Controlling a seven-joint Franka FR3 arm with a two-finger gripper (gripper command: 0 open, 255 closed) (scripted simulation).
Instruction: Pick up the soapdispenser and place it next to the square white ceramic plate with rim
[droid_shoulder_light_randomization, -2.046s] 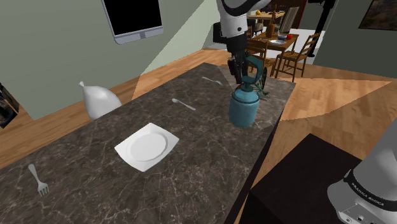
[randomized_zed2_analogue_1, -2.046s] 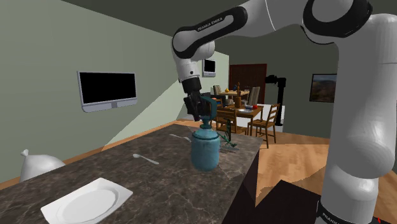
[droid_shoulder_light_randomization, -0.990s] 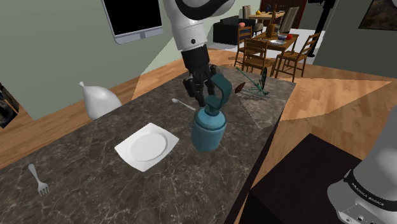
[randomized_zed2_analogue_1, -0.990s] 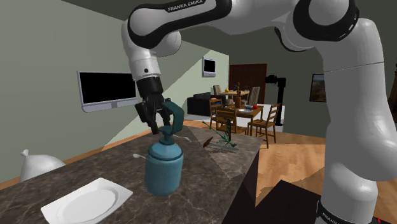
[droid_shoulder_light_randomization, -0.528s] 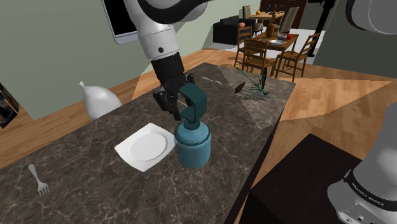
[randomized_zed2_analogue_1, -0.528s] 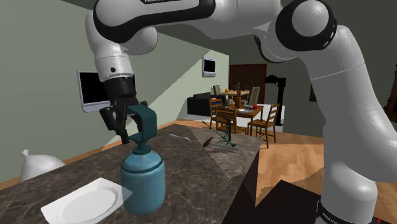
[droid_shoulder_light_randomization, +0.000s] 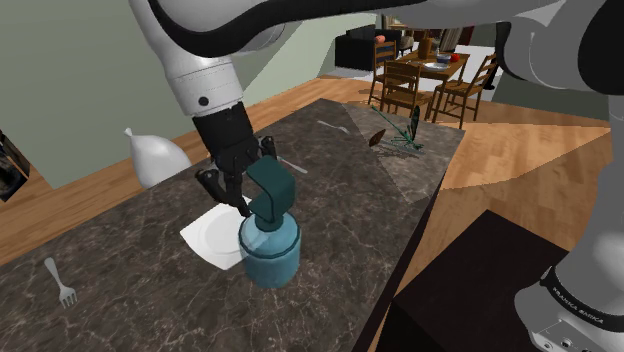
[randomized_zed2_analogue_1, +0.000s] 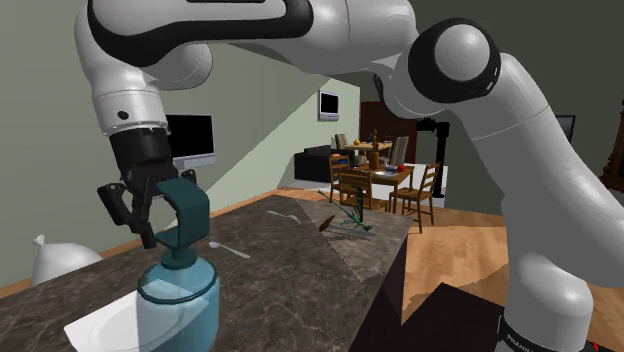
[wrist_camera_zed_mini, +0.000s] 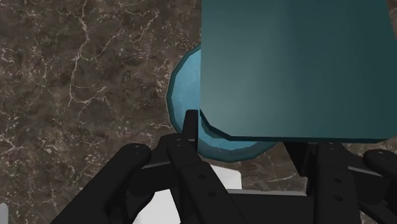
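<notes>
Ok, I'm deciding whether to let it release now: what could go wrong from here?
The soap dispenser overlaps a corner of the plate in the shoulder view; released here, it might land on the rim, not beside it. The tool grips the pump head alone, so the wide body could tilt or slip.

a fork (droid_shoulder_light_randomization: 61, 283) on the dark veined counter (droid_shoulder_light_randomization: 340, 260), a green sprig (droid_shoulder_light_randomization: 398, 138) at its far end, dining chairs (droid_shoulder_light_randomization: 470, 85) beyond

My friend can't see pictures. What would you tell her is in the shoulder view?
A white robot arm's black hand grips a teal soap dispenser by its pump head, right at the edge of a square white plate on a dark marbled table. A fork lies farther along the table.
</notes>
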